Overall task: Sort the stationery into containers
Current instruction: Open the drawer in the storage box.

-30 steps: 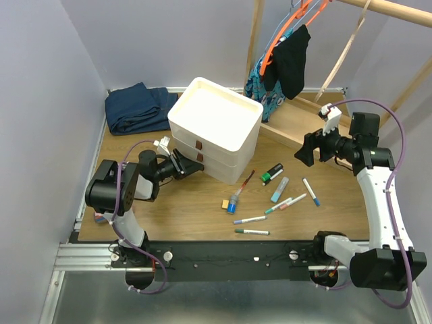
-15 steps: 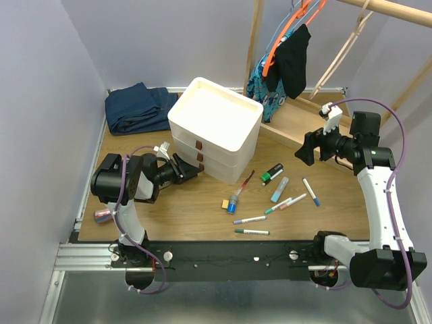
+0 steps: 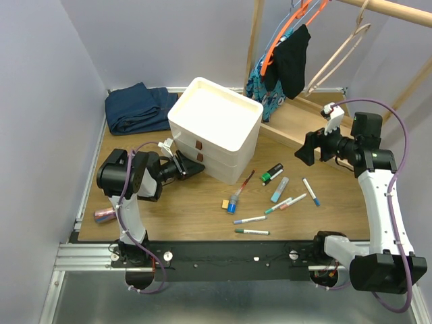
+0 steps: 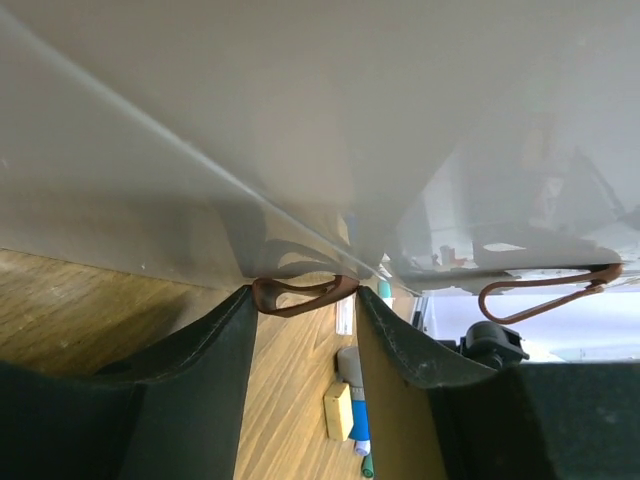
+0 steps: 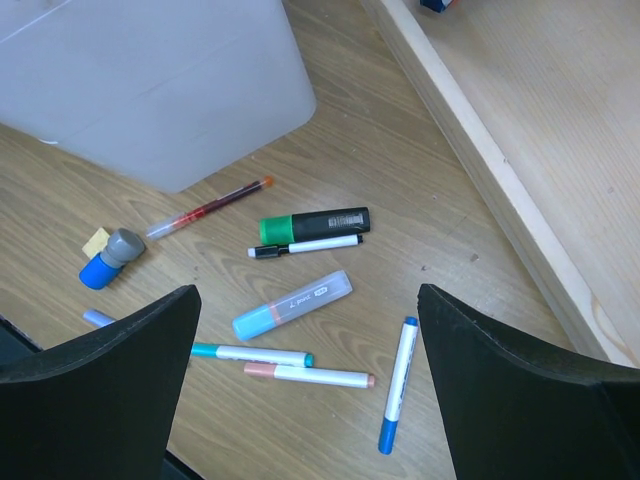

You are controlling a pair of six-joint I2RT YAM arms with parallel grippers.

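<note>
The white stack of drawers stands at the middle back, with brown handles on its front left face. My left gripper is at the low part of that face. In the left wrist view its jaws pinch a brown loop handle from both sides. My right gripper hangs open and empty above the stationery. On the table lie a red pen, a blue-capped bottle, a yellow block, a black-green marker, a light blue highlighter and several slim white markers.
A long wooden tray runs along the back right under clothes on hangers. A folded navy cloth lies at the back left. A small pink item lies at the table's left front edge.
My left arm has shifted right and pushed its gripper in against the drawer front, onto the handle. The pink item has come more fully into view. The right arm has not moved.
</note>
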